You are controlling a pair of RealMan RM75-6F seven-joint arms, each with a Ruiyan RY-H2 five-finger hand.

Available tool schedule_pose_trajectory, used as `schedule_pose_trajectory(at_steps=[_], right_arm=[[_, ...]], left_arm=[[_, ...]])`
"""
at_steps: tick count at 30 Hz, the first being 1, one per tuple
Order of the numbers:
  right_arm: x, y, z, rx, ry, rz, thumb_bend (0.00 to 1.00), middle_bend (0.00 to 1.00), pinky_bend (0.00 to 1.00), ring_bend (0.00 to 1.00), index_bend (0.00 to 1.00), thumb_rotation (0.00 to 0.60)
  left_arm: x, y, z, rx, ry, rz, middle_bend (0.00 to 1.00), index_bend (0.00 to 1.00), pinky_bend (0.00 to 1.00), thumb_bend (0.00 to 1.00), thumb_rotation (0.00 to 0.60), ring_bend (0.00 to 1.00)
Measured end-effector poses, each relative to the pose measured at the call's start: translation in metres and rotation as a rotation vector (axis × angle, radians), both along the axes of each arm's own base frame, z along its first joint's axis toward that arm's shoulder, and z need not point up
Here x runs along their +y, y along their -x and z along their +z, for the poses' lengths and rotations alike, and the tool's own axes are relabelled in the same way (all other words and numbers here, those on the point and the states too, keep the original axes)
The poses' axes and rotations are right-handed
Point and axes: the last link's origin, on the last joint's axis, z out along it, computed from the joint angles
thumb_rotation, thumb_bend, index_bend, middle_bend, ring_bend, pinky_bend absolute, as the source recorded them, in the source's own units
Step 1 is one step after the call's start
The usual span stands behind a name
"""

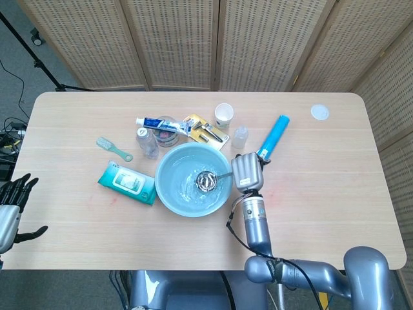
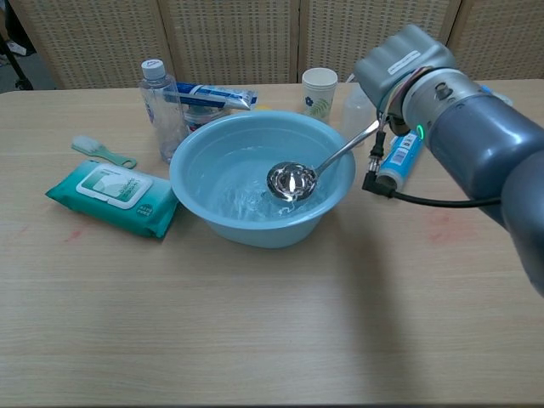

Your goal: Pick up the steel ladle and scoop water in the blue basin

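The blue basin stands mid-table with rippling water in it. My right hand grips the handle of the steel ladle at the basin's right rim. The ladle's bowl hangs over the water, level, inside the basin's right half. Whether it touches the water I cannot tell. My left hand hovers off the table's left edge with fingers spread, holding nothing; the chest view does not show it.
Behind the basin stand a clear bottle, a toothpaste tube, a paper cup and a small bottle. A wipes pack and a brush lie left. A blue tube lies right, close to my right hand.
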Motion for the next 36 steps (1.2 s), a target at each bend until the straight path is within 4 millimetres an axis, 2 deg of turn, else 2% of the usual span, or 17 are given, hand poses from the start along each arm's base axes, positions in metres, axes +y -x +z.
schedule_pose_trajectory(at_steps=[10, 19, 36], right_arm=[[0.002, -0.014, 0.022, -0.078, 0.006, -0.01, 1.0, 0.86, 1.0, 0.92, 0.8, 0.6], [0.007, -0.025, 0.035, -0.097, 0.014, -0.014, 1.0, 0.86, 1.0, 0.92, 0.8, 0.6], [0.009, -0.046, 0.045, -0.028, 0.01, -0.103, 1.0, 0.86, 1.0, 0.92, 0.81, 0.6]], left_arm=[[-0.001, -0.001, -0.001, 0.001, 0.003, -0.006, 0.0, 0.0, 0.04, 0.0, 0.6, 0.0], [0.0, 0.0, -0.002, 0.0, 0.011, -0.006, 0.0, 0.0, 0.04, 0.0, 0.6, 0.0], [0.0, -0.001, -0.002, 0.0, 0.018, -0.009, 0.0, 0.0, 0.04, 0.0, 0.6, 0.0]])
